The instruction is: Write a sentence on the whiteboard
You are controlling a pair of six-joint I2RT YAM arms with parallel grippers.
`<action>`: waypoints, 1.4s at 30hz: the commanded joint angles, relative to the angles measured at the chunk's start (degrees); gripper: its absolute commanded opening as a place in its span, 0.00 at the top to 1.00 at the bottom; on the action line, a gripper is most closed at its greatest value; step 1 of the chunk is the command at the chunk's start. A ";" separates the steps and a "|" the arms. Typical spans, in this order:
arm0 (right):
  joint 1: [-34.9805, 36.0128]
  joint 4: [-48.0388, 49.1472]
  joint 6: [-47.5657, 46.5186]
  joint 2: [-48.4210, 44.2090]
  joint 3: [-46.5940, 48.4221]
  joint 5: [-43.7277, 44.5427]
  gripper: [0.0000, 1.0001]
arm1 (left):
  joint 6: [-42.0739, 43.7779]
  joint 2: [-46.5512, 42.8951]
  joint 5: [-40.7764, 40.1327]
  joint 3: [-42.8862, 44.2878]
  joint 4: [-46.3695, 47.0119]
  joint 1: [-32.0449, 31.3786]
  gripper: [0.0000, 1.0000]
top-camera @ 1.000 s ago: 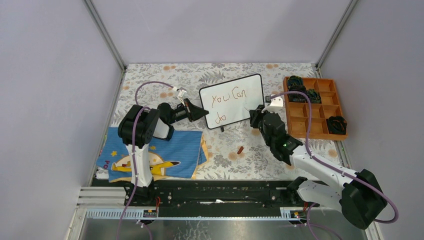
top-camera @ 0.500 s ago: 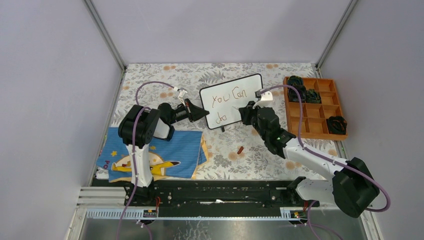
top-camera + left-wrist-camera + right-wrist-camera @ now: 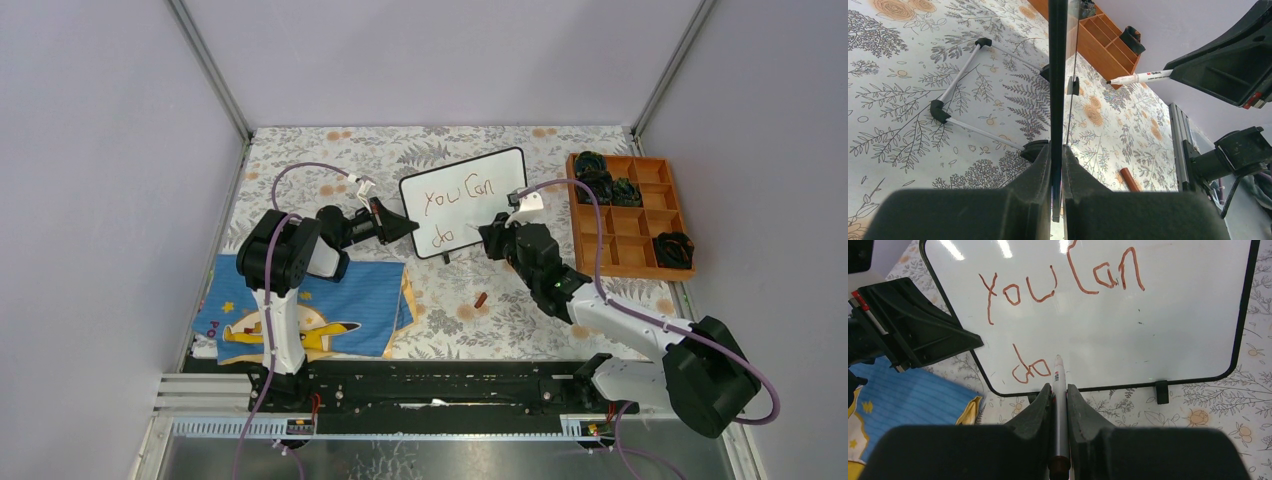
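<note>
Flowered tablecloth (image 3: 300, 160), lilac walls (image 3: 430, 50); the black-framed white whiteboard (image 3: 1173, 325) stands on its feet, long side left-to-right, face toward the arms. Left gripper (image 3: 1057, 150) clamps its edge; right gripper (image 3: 1059, 387) clamps a white marker (image 3: 1058, 367) aimed at it.

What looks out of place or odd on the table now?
A small reddish-brown cap lies loose on the table in front of the whiteboard. It is probably off the marker. Nothing else stands out: no spill or damage shows.
</note>
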 commanded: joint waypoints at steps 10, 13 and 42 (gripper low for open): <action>0.61 4.04 -0.91 0.50 -0.25 2.52 1.00 | 4.41 -1.21 0.48 -0.80 -6.14 -1.13 1.00; 0.65 4.05 -0.93 0.69 -0.28 2.99 1.00 | 5.53 -2.16 0.56 -0.77 -8.11 -1.13 1.00; 3.33 8.78 -1.62 8.76 3.61 7.87 1.00 | 9.09 -2.73 0.20 -0.41 -14.58 -1.13 1.00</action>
